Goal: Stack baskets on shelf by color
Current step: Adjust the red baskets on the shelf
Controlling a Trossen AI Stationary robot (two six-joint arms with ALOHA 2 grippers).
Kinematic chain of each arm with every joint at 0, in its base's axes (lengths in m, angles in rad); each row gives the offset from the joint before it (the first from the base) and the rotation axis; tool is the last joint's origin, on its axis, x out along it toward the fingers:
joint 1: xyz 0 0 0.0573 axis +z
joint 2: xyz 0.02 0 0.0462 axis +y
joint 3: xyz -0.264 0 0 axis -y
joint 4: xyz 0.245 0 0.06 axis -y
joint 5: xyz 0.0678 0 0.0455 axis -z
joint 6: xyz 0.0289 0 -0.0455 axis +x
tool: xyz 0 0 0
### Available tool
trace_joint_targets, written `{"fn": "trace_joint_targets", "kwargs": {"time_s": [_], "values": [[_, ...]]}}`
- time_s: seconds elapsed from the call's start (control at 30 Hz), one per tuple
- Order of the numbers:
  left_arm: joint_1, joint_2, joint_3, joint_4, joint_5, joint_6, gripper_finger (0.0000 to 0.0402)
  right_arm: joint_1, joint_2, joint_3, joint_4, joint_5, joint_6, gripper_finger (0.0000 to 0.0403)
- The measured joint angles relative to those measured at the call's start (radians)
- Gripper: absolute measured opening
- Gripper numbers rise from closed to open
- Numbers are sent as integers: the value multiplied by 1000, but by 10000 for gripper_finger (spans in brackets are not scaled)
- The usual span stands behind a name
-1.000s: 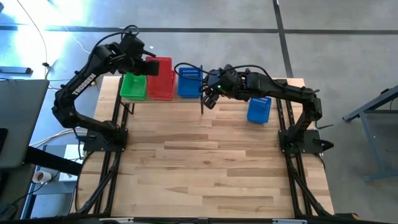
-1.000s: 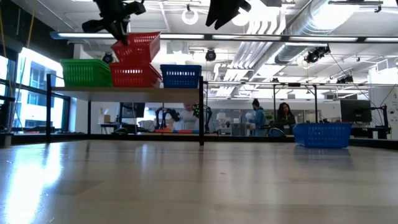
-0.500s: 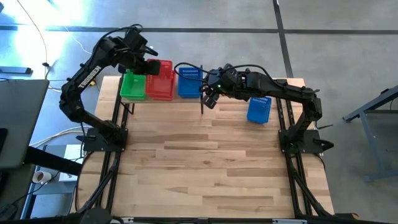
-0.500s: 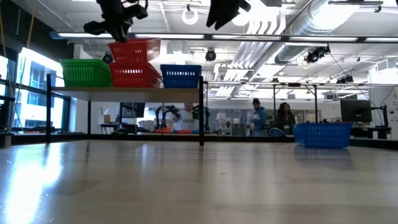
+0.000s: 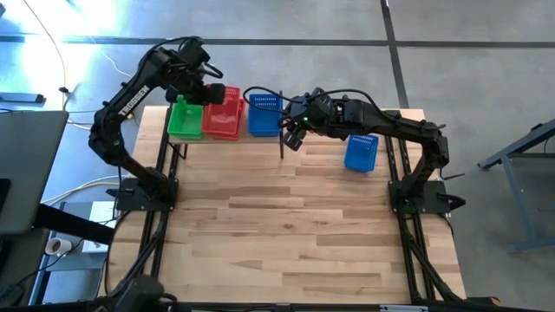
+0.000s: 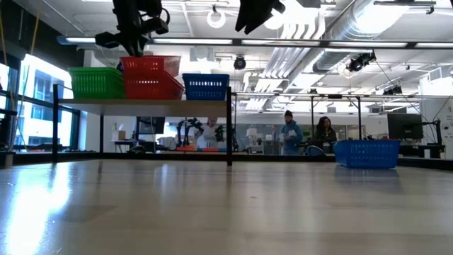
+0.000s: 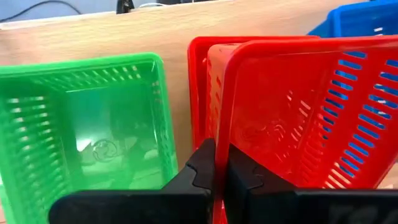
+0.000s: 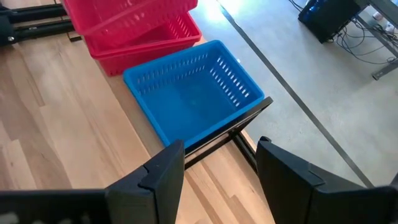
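Up on the shelf [image 6: 156,103] a green basket [image 5: 185,120], red pair and blue basket [image 5: 264,113] are lined up — the top red basket [image 7: 298,112] is pinched by the left gripper [image 7: 219,174]'s closed fingers, while the right gripper [image 8: 214,163] is hung spread and empty nearby — another blue basket [image 5: 362,152] is left on the table [image 5: 295,225].

Green basket [image 5: 185,120], red baskets [image 5: 224,113], blue basket [image 5: 263,114] on shelf [image 5: 227,138]

Bright, even light from ceiling lamps [image 6: 212,18] — daylight glares through the window [image 6: 32,88] in the low view and washes the floor [image 5: 95,30] pale in the high view. The near tabletop [image 6: 226,212] is soft, with sheen — shadows faint.
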Motion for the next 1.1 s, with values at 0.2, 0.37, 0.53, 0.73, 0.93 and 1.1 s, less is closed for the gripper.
{"fn": "trace_joint_targets", "kwargs": {"time_s": [0.2,0.37,0.53,0.73,0.93,1.1], "values": [[0,26,0,-3,25,37,0,0,0,0,0,8,0,183],[0,45,0,-6,35,48,0,0,0,0,0,10,0,183],[0,66,0,-7,38,54,0,0,0,0,-4,12,3,183],[0,86,0,-7,33,54,13,0,0,0,-4,13,3,183],[0,86,0,5,32,54,39,0,0,0,-4,13,3,183],[0,86,0,16,31,50,58,0,0,0,-5,14,1,183]]}}
